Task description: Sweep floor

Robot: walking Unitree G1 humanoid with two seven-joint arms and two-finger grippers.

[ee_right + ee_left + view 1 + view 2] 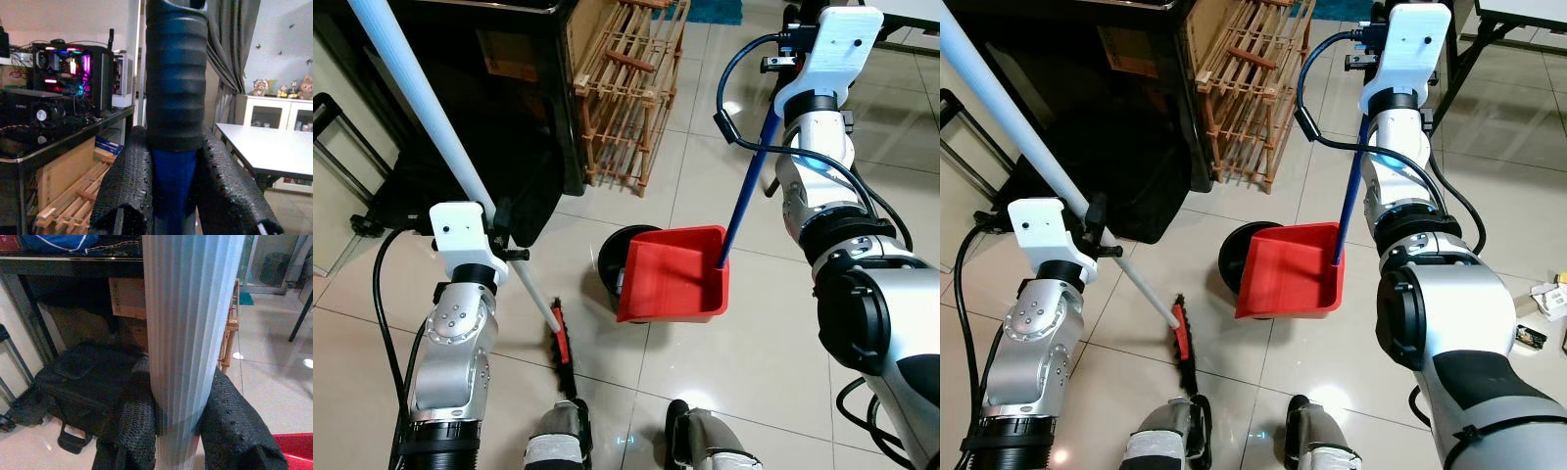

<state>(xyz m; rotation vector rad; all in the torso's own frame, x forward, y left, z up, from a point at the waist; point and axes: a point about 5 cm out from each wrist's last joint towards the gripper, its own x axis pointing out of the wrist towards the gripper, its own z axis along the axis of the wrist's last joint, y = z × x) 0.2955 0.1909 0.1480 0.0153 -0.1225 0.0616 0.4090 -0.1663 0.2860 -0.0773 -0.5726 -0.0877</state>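
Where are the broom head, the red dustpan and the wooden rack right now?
broom head (560, 345), left eye view, on the red part above the dark bristles.
red dustpan (674, 274), left eye view, on the pan's inner floor.
wooden rack (1246, 78), right eye view, on the slats near its middle.

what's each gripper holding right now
left gripper: closed on the white broom handle
right gripper: closed on the blue dustpan handle

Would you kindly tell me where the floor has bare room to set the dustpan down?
Bare tiles lie between the wooden rack and the right arm, and left of the broom head. It is crowded around the red dustpan, which sits against the black bin.
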